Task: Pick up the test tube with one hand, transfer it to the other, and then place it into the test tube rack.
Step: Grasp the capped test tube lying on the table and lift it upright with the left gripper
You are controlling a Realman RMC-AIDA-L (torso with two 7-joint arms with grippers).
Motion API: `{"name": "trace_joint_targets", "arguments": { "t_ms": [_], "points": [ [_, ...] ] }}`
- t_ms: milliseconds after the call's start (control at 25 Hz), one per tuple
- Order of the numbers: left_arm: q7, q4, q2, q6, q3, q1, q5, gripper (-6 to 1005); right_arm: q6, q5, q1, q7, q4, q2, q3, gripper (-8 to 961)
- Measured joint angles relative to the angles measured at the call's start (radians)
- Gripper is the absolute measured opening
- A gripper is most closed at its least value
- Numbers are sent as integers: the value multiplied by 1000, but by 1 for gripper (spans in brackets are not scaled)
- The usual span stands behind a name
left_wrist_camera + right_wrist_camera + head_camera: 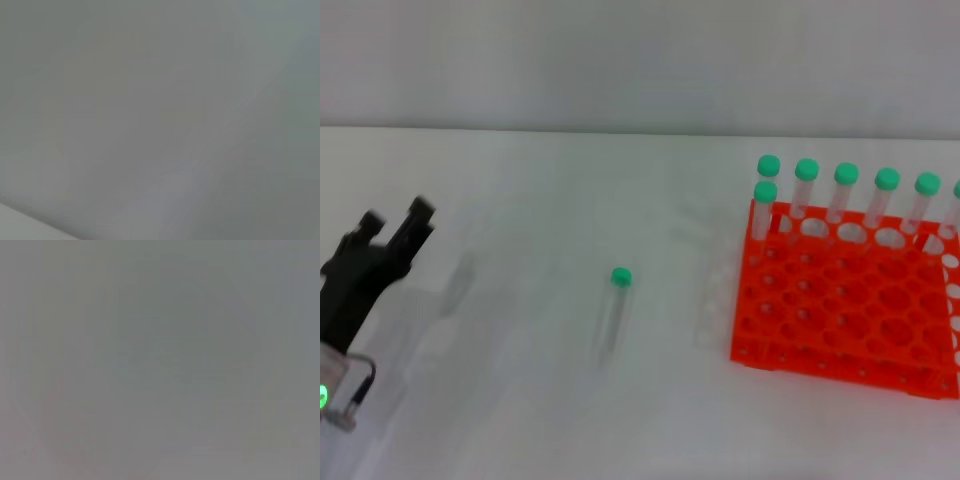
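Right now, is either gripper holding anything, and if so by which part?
Nothing is held. The left gripper is open, apart from the test tube, which lies loose on the table. The right gripper isn't in view.

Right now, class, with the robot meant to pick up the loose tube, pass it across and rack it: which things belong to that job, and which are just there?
Part of the job:
- test tube, lying on the table, green cap away from the robot
- orange rack, to its right
- left gripper, open, at the left edge

Just there:
- capped tubes already standing along the rack's back row
- white table

The right gripper is out of view.
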Motion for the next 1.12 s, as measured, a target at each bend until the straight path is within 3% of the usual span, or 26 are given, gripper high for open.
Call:
{"name": "trace_joint_targets", "arguments": {
  "t_ms": [320, 480, 600, 680, 920, 1120],
  "points": [
    [-504, -218, 108, 9, 17, -267, 405, 875, 0, 0, 7, 0, -1, 1, 0, 859],
    [-756, -327, 137, 25, 165, -388, 483, 876, 4, 0, 7, 0, -1, 2, 0, 859],
    [-962, -447, 124, 36, 314, -466, 485, 876, 5, 0, 9, -5, -1, 4, -1, 859],
    [-1069, -540, 106, 58, 362, -524, 531, 876, 2, 0, 8, -11, 1, 7, -2, 859],
    [-1296, -776, 59, 123, 368, -721, 855, 876, -1, 0, 3, -13, 6, 8, -2, 860],
    [-1473, -769, 55, 125, 371, -874, 1113, 875, -1, 0, 6, -15, 1, 7, -2, 860]
  ]
}}
